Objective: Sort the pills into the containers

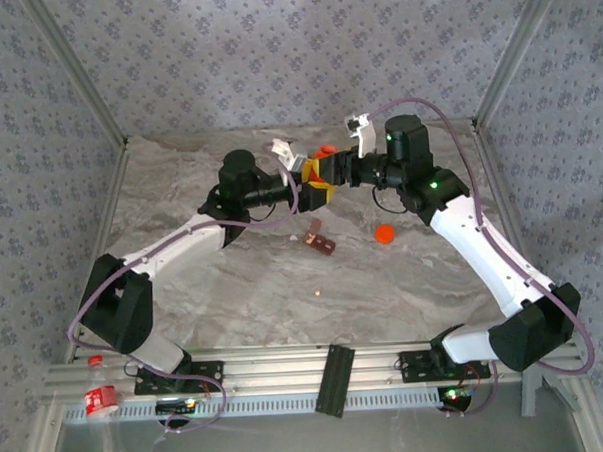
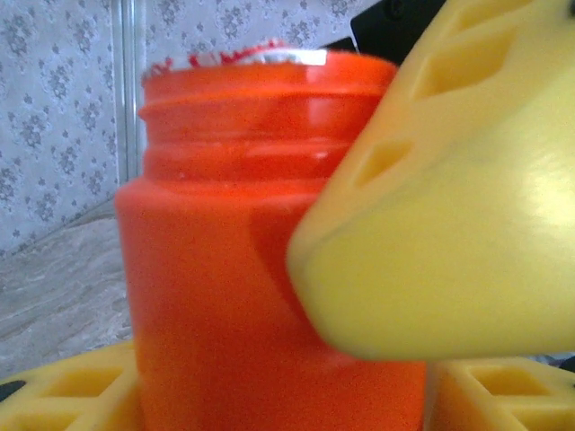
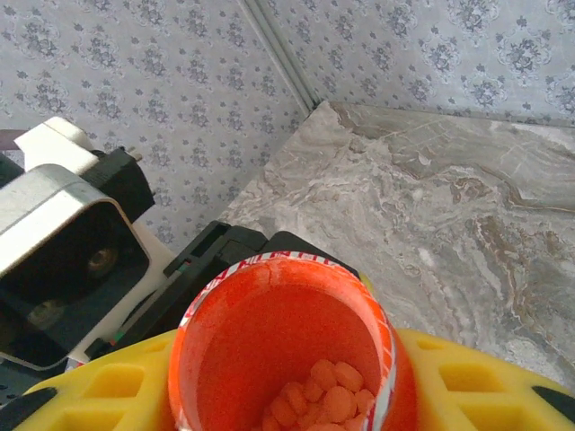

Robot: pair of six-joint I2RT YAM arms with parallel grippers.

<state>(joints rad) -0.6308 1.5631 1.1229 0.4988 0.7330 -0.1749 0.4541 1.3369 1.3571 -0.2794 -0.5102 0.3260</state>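
Uncapped bottle (image 3: 269, 332) looks rigid, light, slick; pills (image 3: 323, 400) would spill easily. Hold the body: right gripper (image 3: 287, 386) clamps there; left gripper (image 2: 278, 395) flanks it, clamping unclear.

Grey floral-papered walls (image 1: 274, 47) enclose a marbled grey tabletop (image 1: 235, 299).

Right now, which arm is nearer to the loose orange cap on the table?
Right. The right arm's elbow sits just up and right of the orange cap; the left arm lies farther off to its left, beyond the containers.
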